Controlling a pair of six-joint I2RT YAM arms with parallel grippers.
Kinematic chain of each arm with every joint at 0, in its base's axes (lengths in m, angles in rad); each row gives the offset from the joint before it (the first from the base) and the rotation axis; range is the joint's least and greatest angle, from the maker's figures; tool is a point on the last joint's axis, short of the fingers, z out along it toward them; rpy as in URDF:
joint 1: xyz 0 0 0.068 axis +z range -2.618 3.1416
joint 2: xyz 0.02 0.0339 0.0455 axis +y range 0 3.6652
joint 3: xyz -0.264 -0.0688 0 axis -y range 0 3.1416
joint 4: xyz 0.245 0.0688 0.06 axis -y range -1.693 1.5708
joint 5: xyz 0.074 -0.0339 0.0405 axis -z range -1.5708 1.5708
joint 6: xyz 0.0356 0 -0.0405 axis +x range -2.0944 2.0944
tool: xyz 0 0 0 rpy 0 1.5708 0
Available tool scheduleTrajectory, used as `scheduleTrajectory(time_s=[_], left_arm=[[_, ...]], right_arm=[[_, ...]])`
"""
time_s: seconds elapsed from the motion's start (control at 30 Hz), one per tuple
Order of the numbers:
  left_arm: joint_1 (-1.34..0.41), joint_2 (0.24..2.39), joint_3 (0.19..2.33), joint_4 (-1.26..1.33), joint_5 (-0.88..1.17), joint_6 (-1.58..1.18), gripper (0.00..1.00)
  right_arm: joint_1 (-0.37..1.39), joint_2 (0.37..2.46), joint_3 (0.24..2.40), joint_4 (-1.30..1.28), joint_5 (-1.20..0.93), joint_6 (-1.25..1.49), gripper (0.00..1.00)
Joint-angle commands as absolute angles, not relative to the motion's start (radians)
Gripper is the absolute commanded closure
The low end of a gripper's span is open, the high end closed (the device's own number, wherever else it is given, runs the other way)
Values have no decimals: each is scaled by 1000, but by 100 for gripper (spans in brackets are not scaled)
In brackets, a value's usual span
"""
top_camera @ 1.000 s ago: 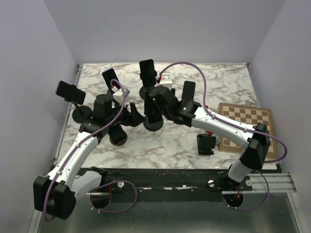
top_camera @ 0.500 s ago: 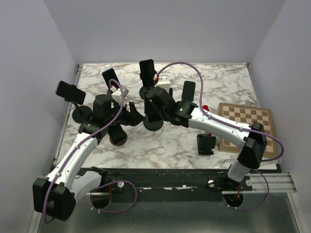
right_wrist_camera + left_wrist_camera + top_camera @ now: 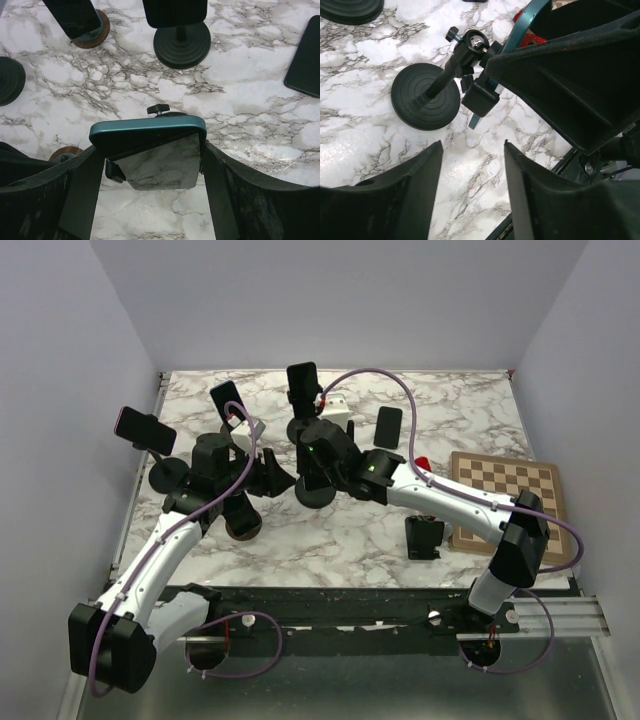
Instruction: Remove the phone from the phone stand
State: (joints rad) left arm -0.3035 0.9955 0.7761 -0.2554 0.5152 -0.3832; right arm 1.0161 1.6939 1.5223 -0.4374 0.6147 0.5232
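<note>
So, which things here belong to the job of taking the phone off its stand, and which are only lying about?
For the job: teal phone, its phone stand, right gripper closed on it.

Only lying about: chessboard, loose black phone, far-left mounted phone, rear-left mounted phone, rear-centre mounted phone, small black holder.

your right arm (image 3: 450, 502) reaches in from the right of the teal phone (image 3: 147, 131), wrist pitched down over it, and the right gripper (image 3: 150, 165) has one finger pressed against each side edge of that phone. your left arm (image 3: 160, 550) stretches toward the phone from its left side. the left gripper (image 3: 472, 160) hangs just beside the phone, fingers spread apart with nothing between them.
</note>
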Motion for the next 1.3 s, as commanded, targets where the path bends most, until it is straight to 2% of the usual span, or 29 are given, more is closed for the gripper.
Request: scheduleTrajectory(time_s=[0.0,0.13,0.23,0.33,0.43,0.53,0.67,0.97,1.07,1.27], left_arm=[[-308,1029,775,-182,584,-407,42],[-311,1081,840,-195,551,-411,42],[-325,1090,825,-99,497,-406,42],[-356,1095,791,24,481,-427,35],[-414,1121,765,115,443,-422,23],[-453,1184,796,102,351,-393,22],[-466,1201,757,205,269,-386,37],[-474,1224,754,251,251,-368,41],[-474,1238,769,254,294,-365,47],[-474,1273,806,198,386,-337,74]], right_arm=[[981,1658,1449,-360,590,435,99],[911,1619,1414,-319,395,352,99],[858,1615,1419,-341,313,348,99],[827,1610,1413,-346,266,356,99],[821,1622,1423,-358,244,370,99],[818,1636,1440,-369,221,380,99],[818,1644,1451,-382,203,395,99],[812,1649,1460,-383,172,393,99],[811,1648,1456,-381,176,397,99],[812,1646,1459,-382,205,373,99]])
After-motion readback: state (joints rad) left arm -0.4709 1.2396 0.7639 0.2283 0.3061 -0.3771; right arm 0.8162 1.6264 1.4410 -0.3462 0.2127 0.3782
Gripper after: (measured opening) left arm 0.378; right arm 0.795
